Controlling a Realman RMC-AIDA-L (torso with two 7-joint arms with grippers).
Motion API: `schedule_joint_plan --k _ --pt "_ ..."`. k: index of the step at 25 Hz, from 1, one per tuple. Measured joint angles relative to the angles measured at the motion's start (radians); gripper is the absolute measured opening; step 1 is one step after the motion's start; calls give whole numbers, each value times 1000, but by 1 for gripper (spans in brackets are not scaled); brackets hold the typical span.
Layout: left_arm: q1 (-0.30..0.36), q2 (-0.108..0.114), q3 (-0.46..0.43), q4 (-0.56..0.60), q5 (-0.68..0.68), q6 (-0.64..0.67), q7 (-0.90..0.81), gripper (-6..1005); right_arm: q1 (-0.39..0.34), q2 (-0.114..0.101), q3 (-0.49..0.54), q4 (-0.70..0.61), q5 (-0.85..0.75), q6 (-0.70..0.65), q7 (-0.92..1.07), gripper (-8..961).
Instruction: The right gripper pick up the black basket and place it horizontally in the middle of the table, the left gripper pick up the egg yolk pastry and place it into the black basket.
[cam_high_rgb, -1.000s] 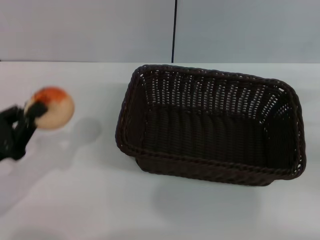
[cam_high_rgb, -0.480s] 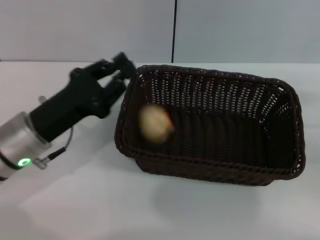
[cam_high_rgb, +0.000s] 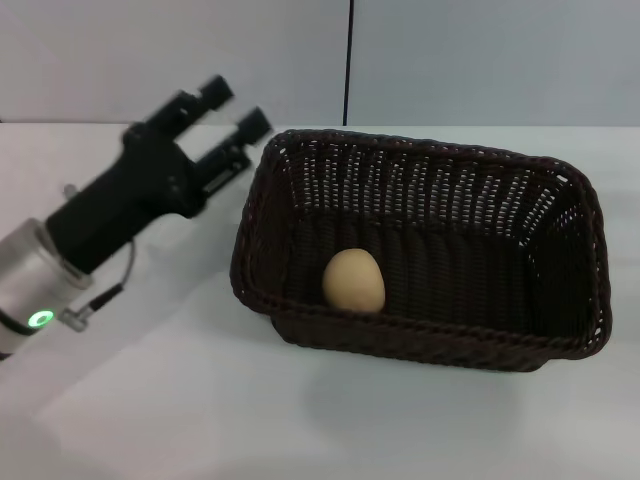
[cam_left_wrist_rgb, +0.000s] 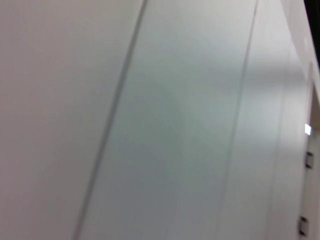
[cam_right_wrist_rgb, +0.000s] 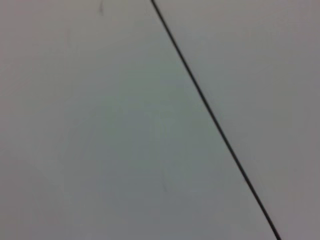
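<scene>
One egg yolk pastry (cam_high_rgb: 354, 281) in black basket (cam_high_rgb: 420, 340); left gripper (cam_high_rgb: 228, 112) open, empty beside rim; retreat sweep may snag weave.

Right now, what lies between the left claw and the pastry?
In the head view, only the basket's left woven wall and rim separate the open left claw from the pastry lying inside.

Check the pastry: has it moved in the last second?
Yes. The pastry went from outside the basket's left end, held by the left gripper, to inside on its floor by the near wall.
</scene>
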Motion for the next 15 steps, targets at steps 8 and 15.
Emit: schedule_joint_plan --k 8,15 --pt "144 1 -343 -22 -2 78 111 678 -1 15 87 -1 0 -5 7 484" --pt "266 3 -666 -57 -2 84 159 655 -16 35 169 -6 0 -19 3 484"
